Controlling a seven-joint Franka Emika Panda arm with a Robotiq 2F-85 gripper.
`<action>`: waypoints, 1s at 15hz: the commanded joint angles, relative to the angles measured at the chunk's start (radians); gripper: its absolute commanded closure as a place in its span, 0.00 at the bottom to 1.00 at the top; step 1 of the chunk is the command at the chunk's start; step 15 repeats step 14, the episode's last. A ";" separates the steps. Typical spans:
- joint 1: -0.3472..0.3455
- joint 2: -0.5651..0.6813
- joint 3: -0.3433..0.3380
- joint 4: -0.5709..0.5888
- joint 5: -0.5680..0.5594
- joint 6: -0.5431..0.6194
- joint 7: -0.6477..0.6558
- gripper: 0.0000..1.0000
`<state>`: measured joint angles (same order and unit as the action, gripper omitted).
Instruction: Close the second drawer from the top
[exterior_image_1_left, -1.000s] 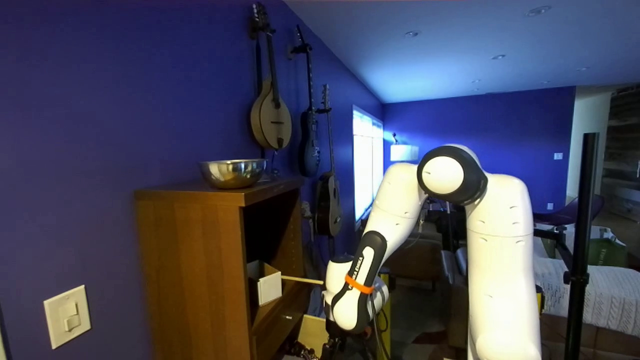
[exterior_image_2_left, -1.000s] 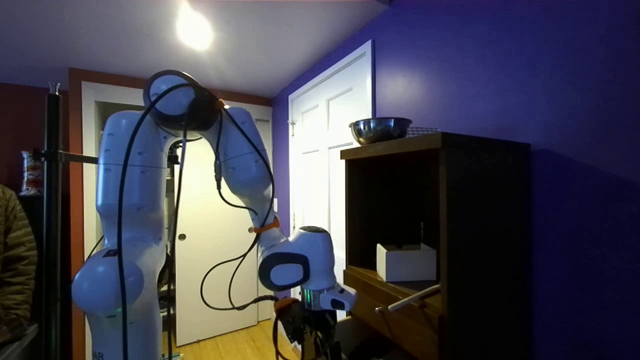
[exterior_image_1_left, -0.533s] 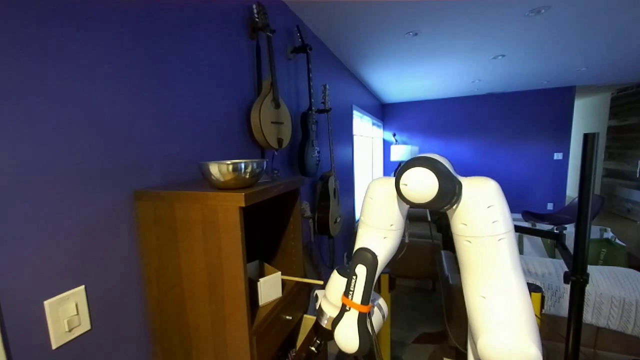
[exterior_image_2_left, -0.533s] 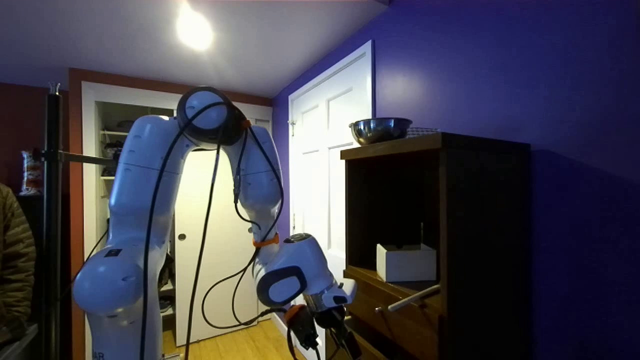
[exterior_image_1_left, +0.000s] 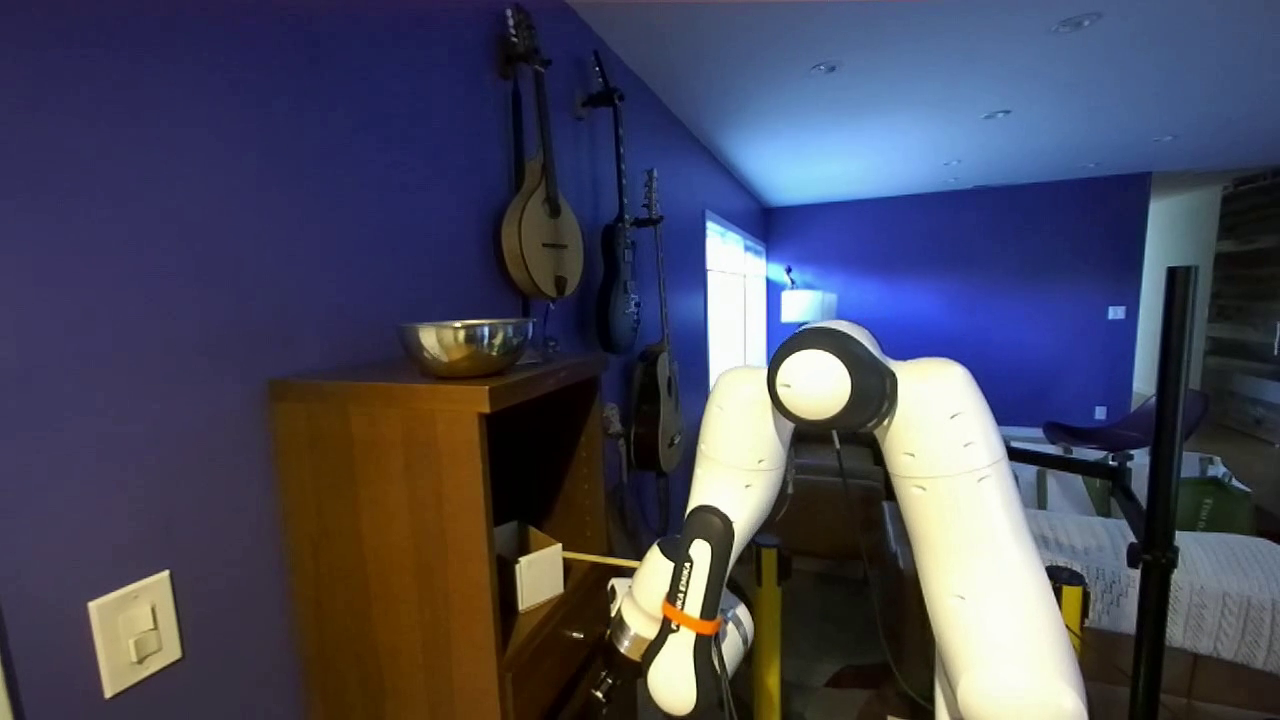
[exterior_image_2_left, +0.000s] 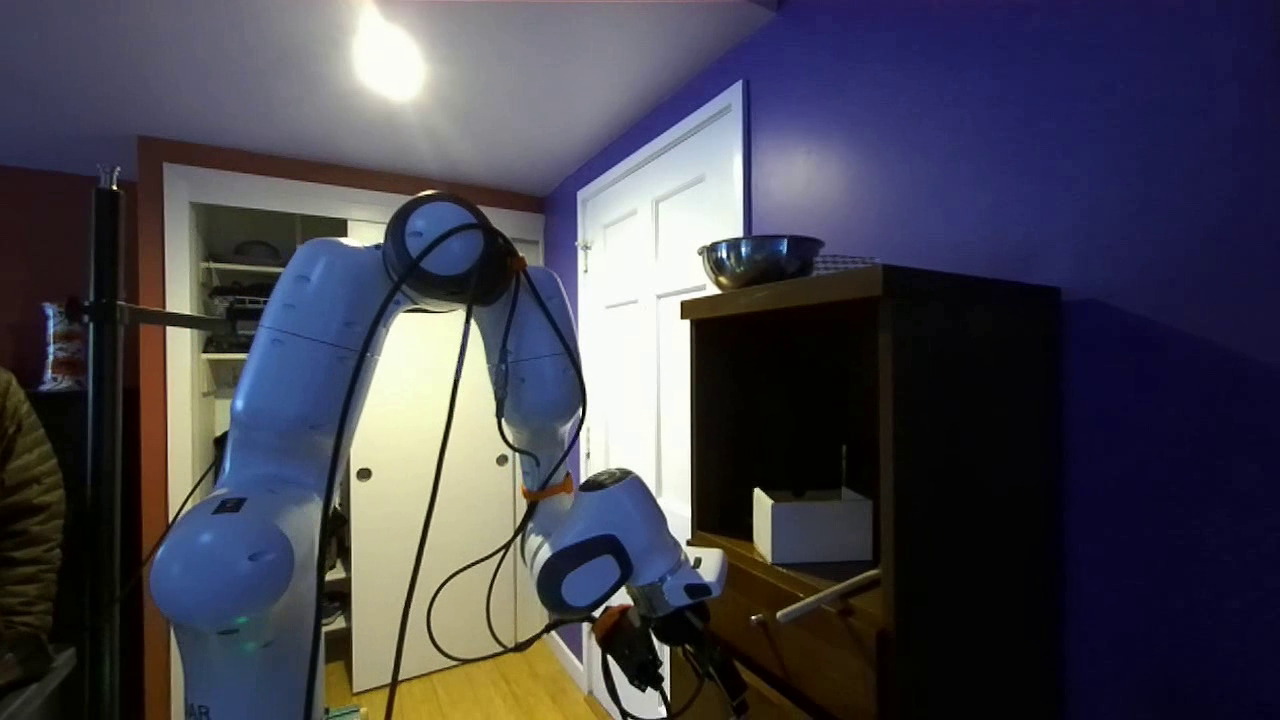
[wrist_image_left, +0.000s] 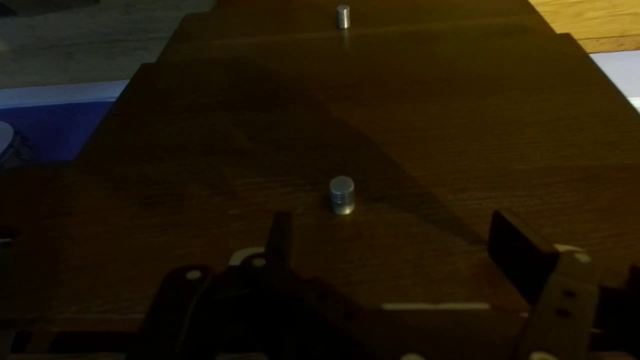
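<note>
The cabinet is brown wood; it also shows in an exterior view. In the wrist view a brown drawer front with a round metal knob lies below the top drawer and appears to be the second drawer's. Its tan box does not show in any view now. My gripper is open and empty, its dark fingers spread close to this front. It shows low at the cabinet's front in both exterior views. Whether it touches the drawer, or whether the drawer sits flush, I cannot tell.
The top drawer is above, with a small knob. A white box stands in the open recess, and a pale rod juts out there. A metal bowl is on top. Another knob shows farther along in the wrist view.
The arm has moved forward and low toward the cabinet. The tan drawer box that stuck out from the cabinet has gone inward and no longer shows.
</note>
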<state>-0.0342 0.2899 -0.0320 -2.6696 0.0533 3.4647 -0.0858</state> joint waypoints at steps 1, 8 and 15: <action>-0.023 0.073 0.037 0.086 -0.043 0.019 0.058 0.00; -0.324 -0.052 0.313 -0.105 -0.291 -0.156 0.167 0.00; -0.571 0.065 0.531 -0.118 -0.555 -0.178 0.252 0.00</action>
